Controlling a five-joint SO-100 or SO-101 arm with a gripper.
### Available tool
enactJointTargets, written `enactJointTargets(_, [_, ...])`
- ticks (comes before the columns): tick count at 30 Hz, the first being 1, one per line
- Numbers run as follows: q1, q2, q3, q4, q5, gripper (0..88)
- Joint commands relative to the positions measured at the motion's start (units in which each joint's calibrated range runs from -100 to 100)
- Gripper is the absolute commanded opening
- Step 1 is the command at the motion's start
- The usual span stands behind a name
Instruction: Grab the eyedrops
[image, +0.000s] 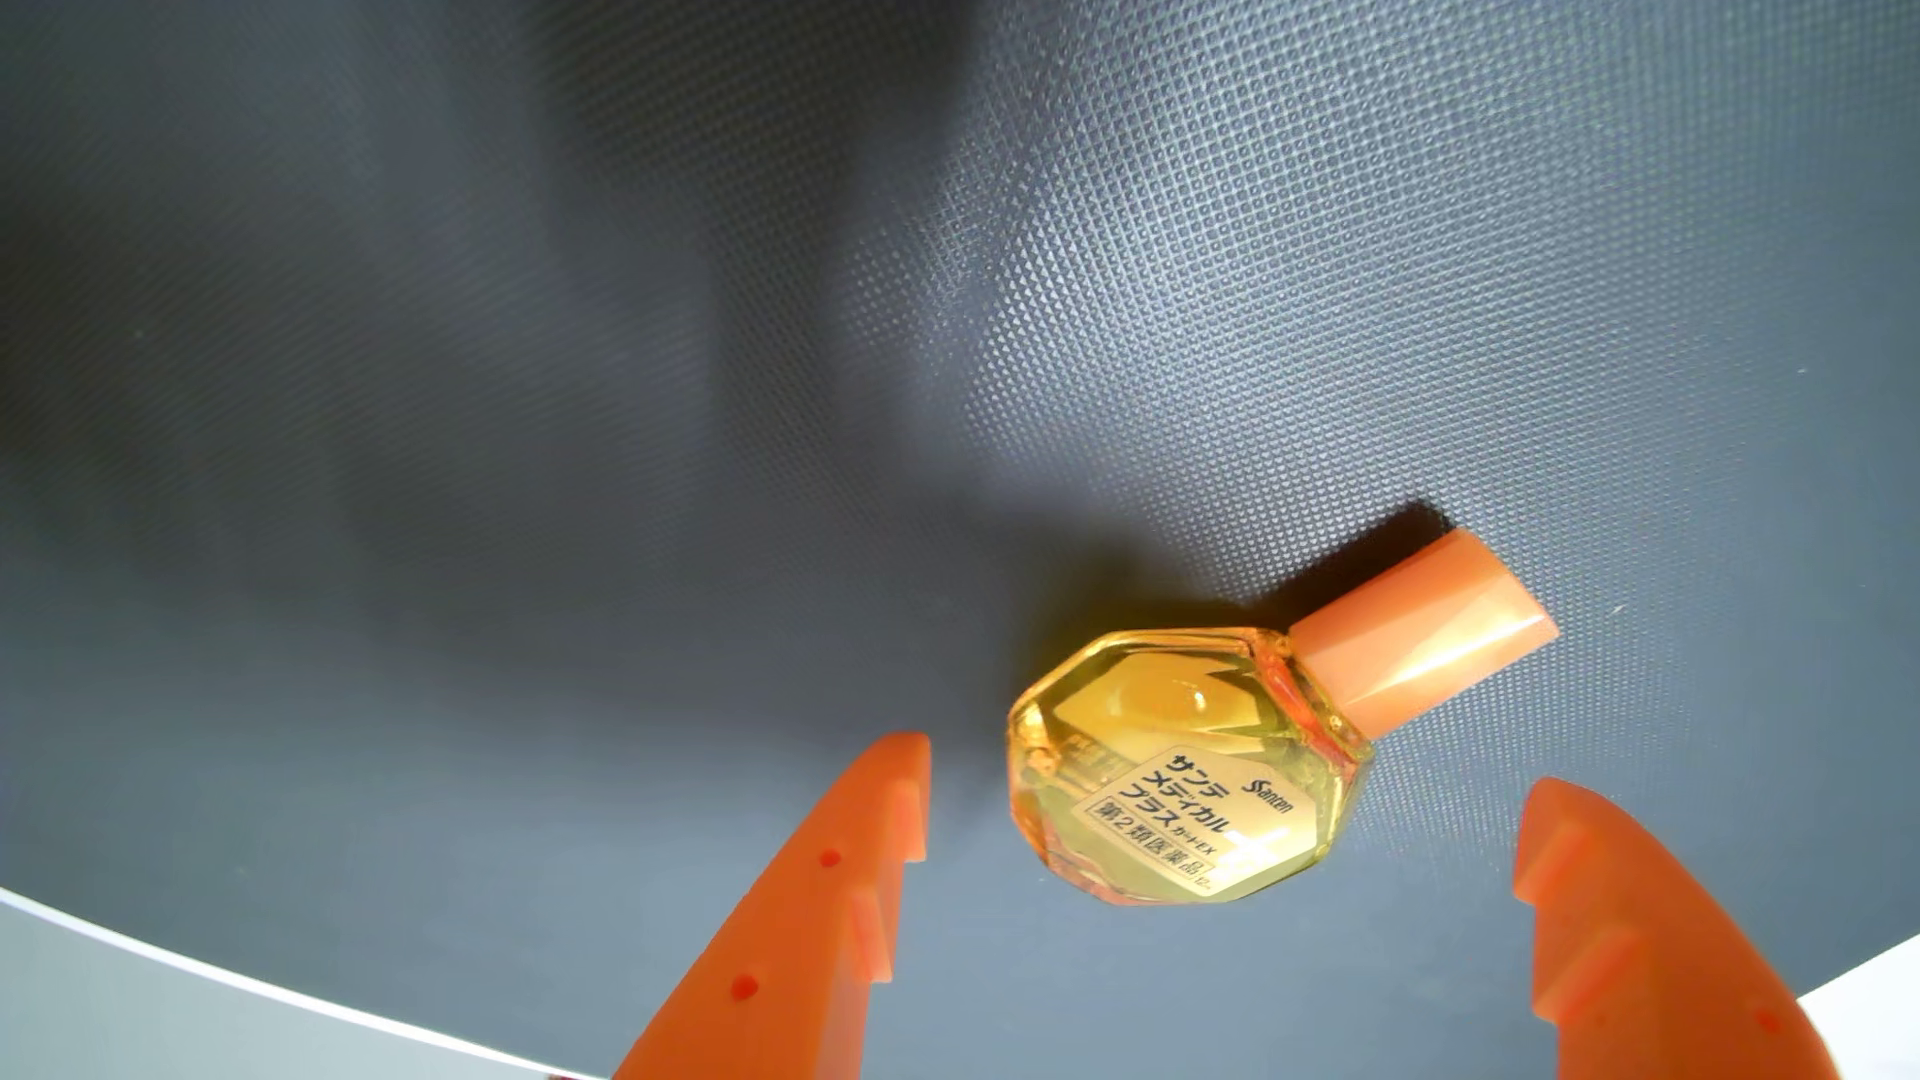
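Lying flat on dark textured mat (1143, 312), eyedrops (1184, 768), label up, peach cap (1423, 628) pointing far right. Orange gripper (1226, 779) spread wide, fingers entering from near edge in wrist view. Bottle between fingertips, closer to left finger (821, 893), touching neither. Pale surface (156, 997) at near-left corner past mat edge.

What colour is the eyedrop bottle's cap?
Pale orange, clearest in the wrist view: cap on the yellow bottle.
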Motion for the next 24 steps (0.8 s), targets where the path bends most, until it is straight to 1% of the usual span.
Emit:
enactJointTargets(1, [0.31,-0.16,-1.68,0.05,0.27,31.4])
enactJointTargets(5, [0.31,0.10,-1.59,-1.85,0.27,31.4])
enactJointTargets(9, [0.31,5.11,-2.49,-4.71,0.21,31.4])
enactJointTargets(15, [0.89,10.46,-8.44,-1.51,0.21,31.4])
enactJointTargets(21, [1.97,10.80,-8.62,-1.07,0.21,31.3])
enactJointTargets(24, [2.72,10.71,-8.71,-1.33,0.21,27.4])
